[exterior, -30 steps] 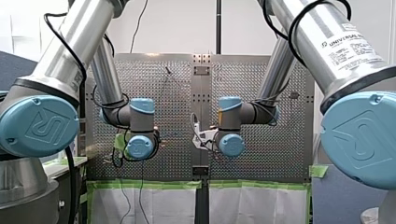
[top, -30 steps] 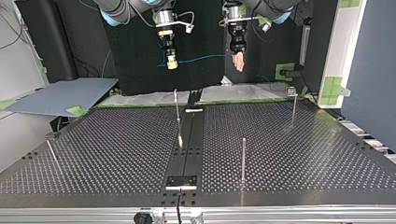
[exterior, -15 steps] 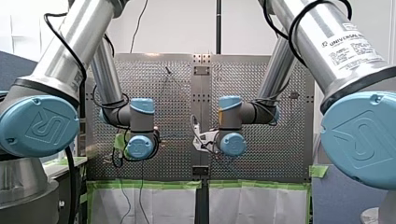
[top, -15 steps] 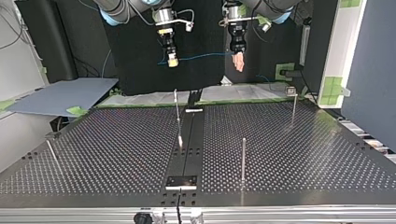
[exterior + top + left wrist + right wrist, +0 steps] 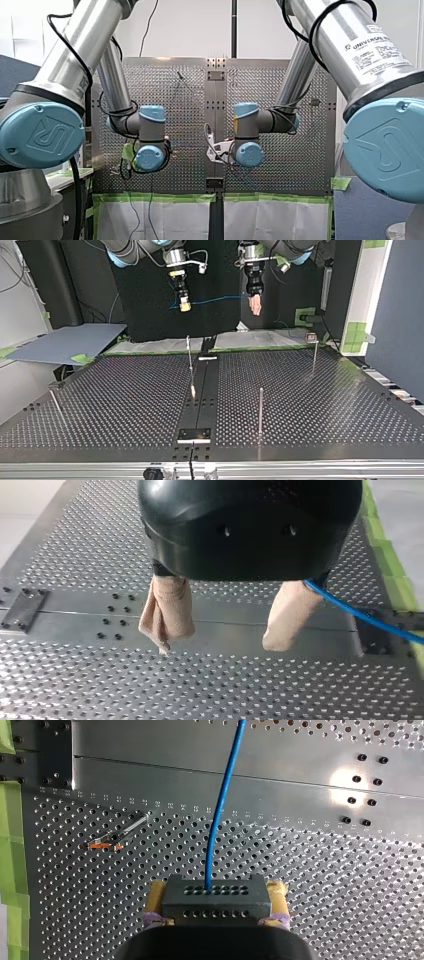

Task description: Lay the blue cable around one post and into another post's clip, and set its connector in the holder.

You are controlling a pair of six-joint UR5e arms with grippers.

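The blue cable (image 5: 215, 302) hangs in the air between my two grippers, above the far edge of the table. In the right wrist view my right gripper (image 5: 216, 895) is shut on the dark connector block (image 5: 216, 906), held between its yellow pads (image 5: 157, 895). The cable (image 5: 222, 810) runs straight ahead from the block. My left gripper (image 5: 222, 640) stands open with nothing between its beige fingers (image 5: 167, 612). The cable (image 5: 360, 615) passes along the outer side of one of those fingers. In the top view my right gripper (image 5: 184, 305) is left of my left gripper (image 5: 255, 305).
Several thin metal posts stand on the perforated table: one near the middle (image 5: 189, 357), one nearer the front (image 5: 260, 410), one with a clip top at the right (image 5: 314, 352), and a leaning one at the left (image 5: 55, 402). A flat holder plate (image 5: 195, 434) lies on the dark centre strip.
Almost nothing: my right wrist has crept slightly toward the front view's right. The cable still hangs between the two grippers.
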